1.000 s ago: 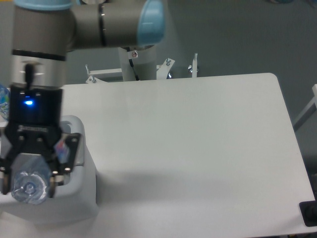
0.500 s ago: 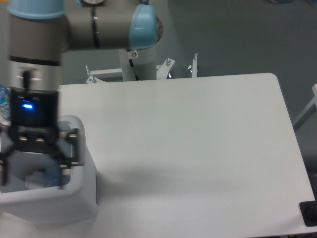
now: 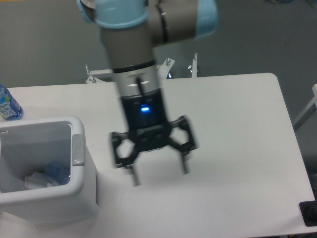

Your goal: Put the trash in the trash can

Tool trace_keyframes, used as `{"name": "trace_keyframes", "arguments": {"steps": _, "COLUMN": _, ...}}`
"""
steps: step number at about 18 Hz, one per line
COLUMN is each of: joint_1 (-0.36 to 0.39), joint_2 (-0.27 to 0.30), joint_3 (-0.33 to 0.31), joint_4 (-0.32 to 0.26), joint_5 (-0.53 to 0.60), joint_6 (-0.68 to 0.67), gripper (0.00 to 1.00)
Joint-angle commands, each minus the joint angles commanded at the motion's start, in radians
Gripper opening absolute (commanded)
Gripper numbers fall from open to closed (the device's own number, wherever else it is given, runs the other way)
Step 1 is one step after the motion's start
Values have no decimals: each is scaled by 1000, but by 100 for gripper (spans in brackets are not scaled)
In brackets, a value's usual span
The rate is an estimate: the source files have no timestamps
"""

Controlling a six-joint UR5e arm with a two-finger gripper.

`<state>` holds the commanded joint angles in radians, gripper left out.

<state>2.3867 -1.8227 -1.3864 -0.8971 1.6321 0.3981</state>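
Note:
The white trash can (image 3: 79, 191) stands at the front left of the table. Inside it lie the crushed clear bottle (image 3: 57, 172) and a bit of the crumpled white wrapper (image 3: 34, 181). My gripper (image 3: 159, 173) is open and empty, blurred by motion, above the table's middle, well to the right of the can. Its fingers (image 3: 134, 176) point down.
An uncrushed blue-labelled bottle (image 3: 7, 105) stands at the table's far left edge behind the can. A metal stand (image 3: 163, 69) sits behind the table's back edge. A dark object (image 3: 309, 213) is at the front right corner.
My gripper let the crushed bottle drop into the trash can, opened, and swung right from over the can to above the table's middle.

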Motion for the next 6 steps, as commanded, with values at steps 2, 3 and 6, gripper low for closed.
{"name": "trace_keyframes", "arguments": {"steps": 2, "joint_1": 46, "joint_2": 49, "joint_3": -54, "joint_4": -38, "joint_5": 2, "joint_6": 159, "gripper": 100}}
{"name": "trace_keyframes", "arguments": {"steps": 3, "joint_1": 60, "joint_2": 65, "joint_3": -74, "joint_4": -54, "joint_5": 2, "joint_6": 233, "gripper": 100}}
{"name": "trace_keyframes", "arguments": {"steps": 6, "joint_1": 87, "joint_2": 85, "joint_3": -98, "joint_4": -69, "joint_5": 3, "joint_6": 335, "gripper": 100}}
